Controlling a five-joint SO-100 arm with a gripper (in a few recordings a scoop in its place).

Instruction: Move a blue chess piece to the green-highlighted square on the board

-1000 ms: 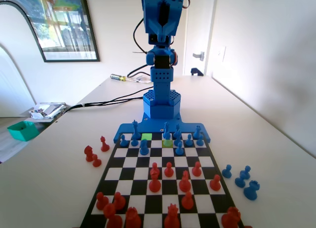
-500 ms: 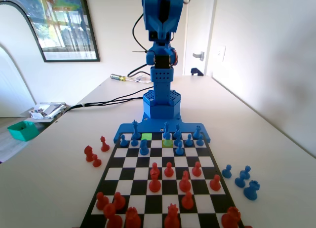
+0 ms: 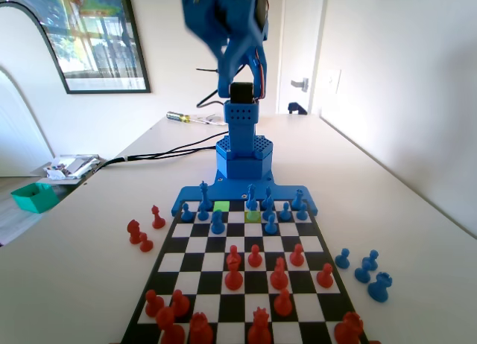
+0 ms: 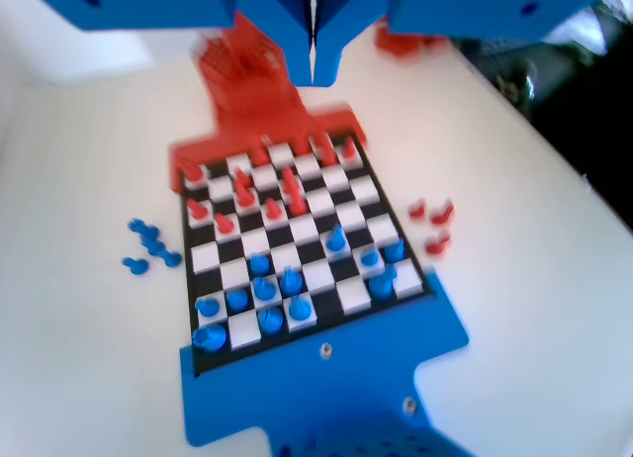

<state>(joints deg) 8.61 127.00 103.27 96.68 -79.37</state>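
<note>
The board [image 3: 313, 249] lies in front of the blue arm [image 3: 243, 147] in the fixed view. The green-highlighted square [image 3: 221, 206] is in the back row, left of centre, and bare. Blue chess pieces [image 3: 217, 223] crowd the rows around it, and a duller olive square [image 3: 253, 216] lies just to its right. My gripper [image 4: 313, 69] hangs high above the board [image 4: 413, 291] in the wrist view, its jaws pressed together with nothing between them. The blue pieces [image 4: 295, 280] stand far below it, near the bottom of that view. In the fixed view the arm's raised head is blurred at the top.
Red pieces [image 3: 256, 256] fill the near half of the board. Several captured blue pieces [image 3: 365, 270] stand on the table to the right, three red ones [image 3: 141, 232] to the left. A green tray [image 3: 33, 196] and cables [image 3: 160, 152] lie far left.
The arm's raised head has swung towards the left of the fixed view and now shows blurred. No piece on the board has moved.
</note>
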